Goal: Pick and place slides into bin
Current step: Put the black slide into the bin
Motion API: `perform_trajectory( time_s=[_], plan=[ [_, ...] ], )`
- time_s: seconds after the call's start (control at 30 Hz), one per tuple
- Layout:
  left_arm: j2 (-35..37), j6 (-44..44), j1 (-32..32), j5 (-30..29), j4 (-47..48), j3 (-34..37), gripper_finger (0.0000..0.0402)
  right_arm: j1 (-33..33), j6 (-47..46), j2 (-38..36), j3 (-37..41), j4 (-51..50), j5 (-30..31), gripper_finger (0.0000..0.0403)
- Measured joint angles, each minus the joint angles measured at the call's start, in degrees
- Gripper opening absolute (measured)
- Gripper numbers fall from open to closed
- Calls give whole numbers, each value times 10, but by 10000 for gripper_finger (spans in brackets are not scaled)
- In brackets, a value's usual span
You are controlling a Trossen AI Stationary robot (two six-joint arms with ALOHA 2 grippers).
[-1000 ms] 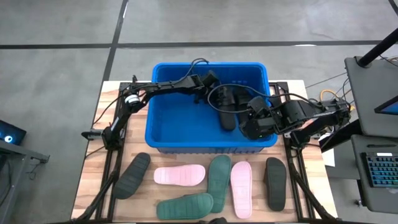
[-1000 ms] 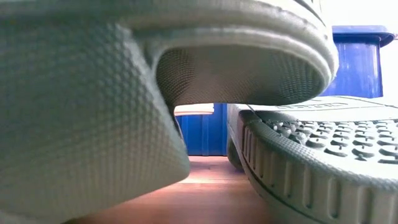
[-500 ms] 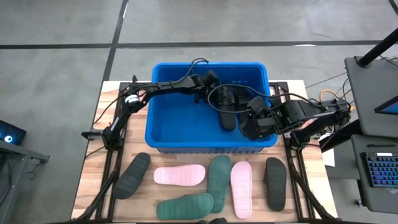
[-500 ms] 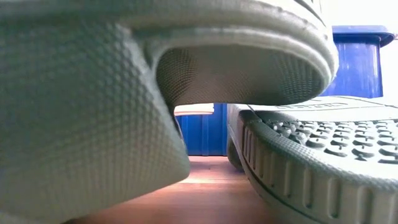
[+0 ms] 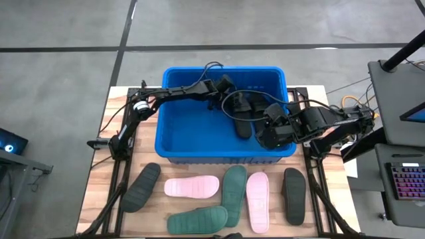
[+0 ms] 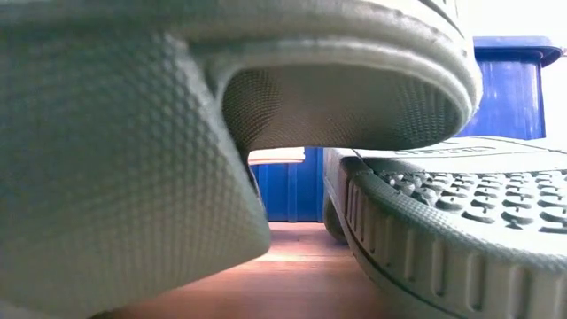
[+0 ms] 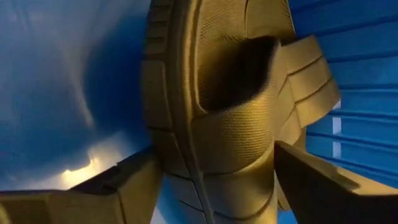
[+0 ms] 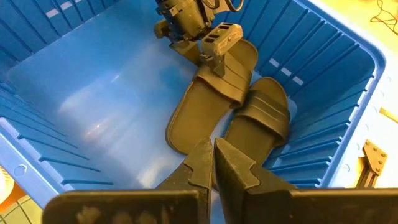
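Bin (image 5: 199, 126) at table's (image 5: 99, 159) 12 o'clock; 2 slides (image 5: 242, 113) in its 3 o'clock part. 6 slides (image 5: 219, 196) in row at 6 o'clock, before bin.

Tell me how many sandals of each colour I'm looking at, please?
Black, in the blue bin: 2
Charcoal, on the table: 2
Dark green, on the table: 2
Pale pink, on the table: 2
Total: 8 sandals

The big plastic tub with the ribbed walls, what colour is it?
Bright blue. The big ribbed plastic tub shows best in the high view, seen whole from above.
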State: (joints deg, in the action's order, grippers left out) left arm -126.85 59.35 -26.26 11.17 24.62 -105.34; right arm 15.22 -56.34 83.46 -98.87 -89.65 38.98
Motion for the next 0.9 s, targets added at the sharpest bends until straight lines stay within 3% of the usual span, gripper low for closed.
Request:
perform_trajectory(
  time_s=[0.23,0.57,0.7,0.9],
  plan=[
    [0,-12,0,5,3,0,310,0,0,0,0,0,-2,8],
    [0,-12,0,12,6,0,312,0,0,0,0,0,-11,8],
    [2,0,-5,36,38,-1,312,0,4,0,0,0,-15,8],
    [5,-17,-7,18,80,-1,306,0,8,0,0,0,-15,8]
  ],
)
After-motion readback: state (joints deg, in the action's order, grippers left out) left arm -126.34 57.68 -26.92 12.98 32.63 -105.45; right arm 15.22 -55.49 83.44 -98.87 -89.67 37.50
